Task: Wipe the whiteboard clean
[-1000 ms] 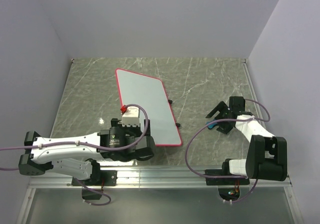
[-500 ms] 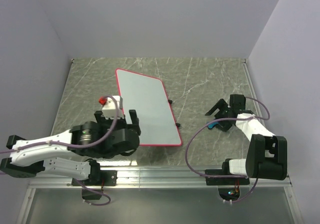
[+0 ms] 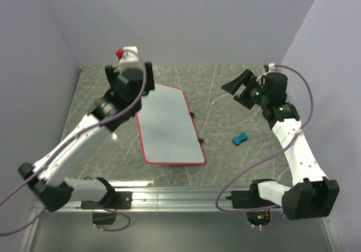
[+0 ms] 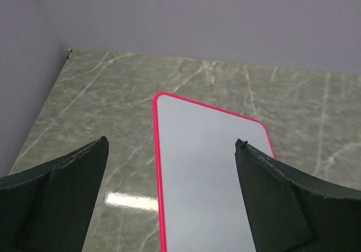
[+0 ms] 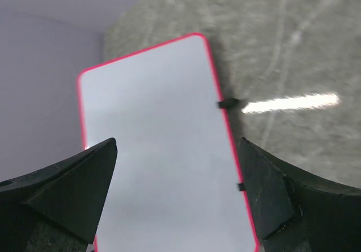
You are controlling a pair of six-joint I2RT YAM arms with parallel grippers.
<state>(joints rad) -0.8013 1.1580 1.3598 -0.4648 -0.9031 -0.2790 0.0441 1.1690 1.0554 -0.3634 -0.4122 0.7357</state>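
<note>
The whiteboard [image 3: 169,125] lies flat on the marble table, white with a thin red frame and two small black feet [image 3: 201,141] on its right edge. I see no marks on it. My left gripper [image 3: 128,78] is open and empty, held high over the board's far left corner. My right gripper [image 3: 237,82] is open and empty, held high to the right of the board. The left wrist view shows the board [image 4: 211,173] between the open fingers [image 4: 56,195]. The right wrist view shows the board [image 5: 158,150] and its feet [image 5: 228,102].
A small blue eraser block [image 3: 241,138] lies on the table right of the board, below my right gripper. Grey walls close the table on the left, far and right sides. A metal rail [image 3: 180,195] runs along the near edge.
Both arms have risen from the table. The left gripper went up and away from the board's near left edge. The right gripper lifted off beside the blue eraser, which stays put.
</note>
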